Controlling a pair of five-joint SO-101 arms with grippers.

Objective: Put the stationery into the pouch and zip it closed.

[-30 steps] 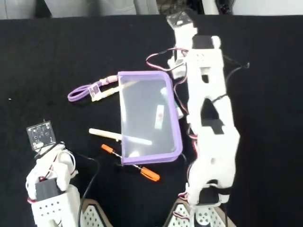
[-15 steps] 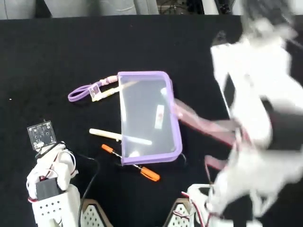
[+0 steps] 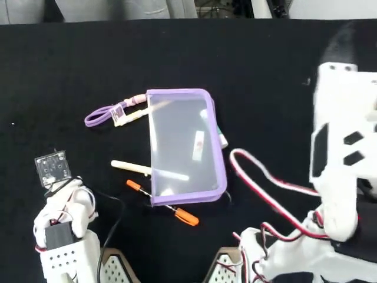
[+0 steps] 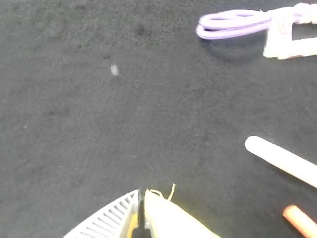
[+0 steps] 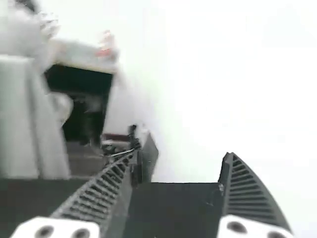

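One purple-edged clear pouch (image 3: 185,147) lies flat near the middle of the black bench (image 3: 88,59), a small white piece (image 3: 198,145) showing through its face. Its purple strap (image 3: 105,115) loops away from one far corner. A cream stick (image 3: 131,167) has one end on bare bench and the other behind the clear face; whether that end is inside or underneath cannot be told. An orange pen (image 3: 187,218) crosses the near corner, sticking out on both sides. A green-tipped marker (image 3: 220,137) pokes out along the edge facing the right arm (image 3: 341,153). The left fingers (image 4: 166,220) are closed on a small yellow item, over bare bench near the stick's free end, apart from the pouch. The right fingers (image 5: 101,196) are spread wide and empty, raised and pointing out toward the room, well apart from the pouch.
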